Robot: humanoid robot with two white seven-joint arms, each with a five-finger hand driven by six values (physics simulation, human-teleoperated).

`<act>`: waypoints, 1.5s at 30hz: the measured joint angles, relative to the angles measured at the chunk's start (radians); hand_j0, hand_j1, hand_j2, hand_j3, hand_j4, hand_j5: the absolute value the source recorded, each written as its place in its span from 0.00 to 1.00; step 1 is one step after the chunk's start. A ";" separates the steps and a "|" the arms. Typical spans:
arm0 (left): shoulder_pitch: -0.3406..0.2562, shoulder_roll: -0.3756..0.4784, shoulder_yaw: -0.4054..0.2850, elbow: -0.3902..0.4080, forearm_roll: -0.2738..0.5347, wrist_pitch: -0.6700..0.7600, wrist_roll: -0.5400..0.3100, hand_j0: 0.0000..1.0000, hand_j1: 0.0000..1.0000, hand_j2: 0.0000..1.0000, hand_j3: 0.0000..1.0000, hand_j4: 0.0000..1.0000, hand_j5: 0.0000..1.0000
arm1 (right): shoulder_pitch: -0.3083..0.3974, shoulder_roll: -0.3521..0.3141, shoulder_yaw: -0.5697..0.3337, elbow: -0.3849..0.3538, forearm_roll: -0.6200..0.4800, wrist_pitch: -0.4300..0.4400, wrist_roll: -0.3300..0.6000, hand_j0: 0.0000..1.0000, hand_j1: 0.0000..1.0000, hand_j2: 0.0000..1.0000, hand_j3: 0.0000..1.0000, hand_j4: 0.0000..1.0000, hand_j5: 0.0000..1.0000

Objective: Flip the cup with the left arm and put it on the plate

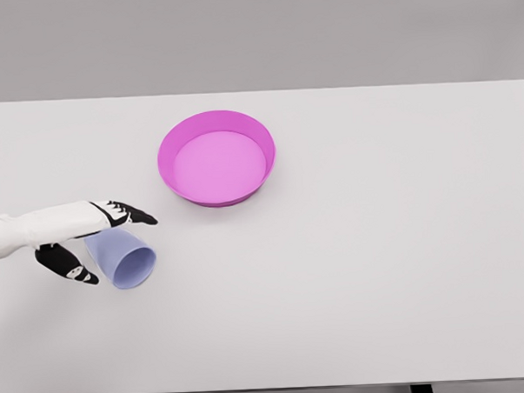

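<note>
A pale blue cup (124, 257) lies on the white table at the left, its wide end turned toward the lower right. My left hand (103, 243) reaches in from the left edge and straddles the cup's narrow end. The fingers (132, 214) stretch along its far side and the thumb (74, 267) sits on its near side. The hand is spread, not clamped on the cup. A magenta plate (183, 141) with a raised rim sits up and to the right of the cup, near the table's middle. The right arm is out of view.
The white table (378, 261) spans the whole view, with its far edge at the top against a grey wall and its front edge at the bottom.
</note>
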 measured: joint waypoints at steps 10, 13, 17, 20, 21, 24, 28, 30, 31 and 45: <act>-0.002 -0.004 -0.026 -0.001 -0.014 0.020 0.000 1.00 1.00 1.00 1.00 1.00 1.00 | 0.000 0.000 0.000 0.000 0.000 0.000 0.000 1.00 1.00 1.00 1.00 1.00 1.00; -0.002 -0.007 -0.027 -0.001 -0.015 0.021 0.000 1.00 1.00 1.00 1.00 1.00 1.00 | 0.000 0.000 0.000 0.000 0.000 0.000 0.000 1.00 1.00 1.00 1.00 1.00 1.00; -0.002 -0.015 -0.028 -0.001 -0.017 0.035 0.000 0.91 0.91 0.91 0.91 0.91 0.91 | 0.000 0.000 0.000 0.000 0.000 0.000 0.000 1.00 1.00 1.00 1.00 1.00 1.00; 0.000 -0.018 -0.029 0.000 -0.019 0.042 0.000 0.86 0.86 0.86 0.86 0.86 0.86 | 0.000 0.000 0.000 -0.001 0.000 0.000 0.000 1.00 1.00 1.00 1.00 1.00 1.00; -0.002 -0.019 -0.032 0.001 -0.019 0.045 0.000 0.86 0.86 0.86 0.86 0.86 0.86 | 0.000 0.000 0.000 -0.001 0.000 0.000 0.000 1.00 1.00 1.00 1.00 1.00 1.00; 0.000 -0.020 -0.043 0.008 -0.021 0.055 0.000 0.81 0.81 0.81 0.81 0.81 0.81 | 0.000 0.000 0.000 0.000 0.000 0.000 0.000 1.00 1.00 1.00 1.00 1.00 1.00; 0.006 -0.019 -0.047 0.010 -0.013 0.064 -0.001 0.63 0.63 0.63 0.63 0.63 0.63 | 0.000 0.000 0.000 0.000 0.000 0.000 0.000 1.00 1.00 1.00 1.00 1.00 1.00; 0.008 -0.018 -0.048 0.010 -0.009 0.067 -0.001 0.58 0.58 0.58 0.58 0.58 0.58 | 0.000 0.000 0.000 0.000 0.000 0.000 0.000 1.00 1.00 1.00 1.00 1.00 1.00; 0.008 -0.018 -0.048 0.009 -0.009 0.067 -0.001 0.58 0.58 0.58 0.58 0.58 0.58 | 0.000 0.000 0.000 0.000 0.000 0.000 0.000 1.00 1.00 1.00 1.00 1.00 1.00; -0.020 -0.023 -0.009 -0.050 0.279 0.058 0.001 0.48 0.48 0.48 0.48 0.48 0.48 | 0.000 0.000 0.000 0.000 0.000 0.000 0.000 1.00 1.00 1.00 1.00 1.00 1.00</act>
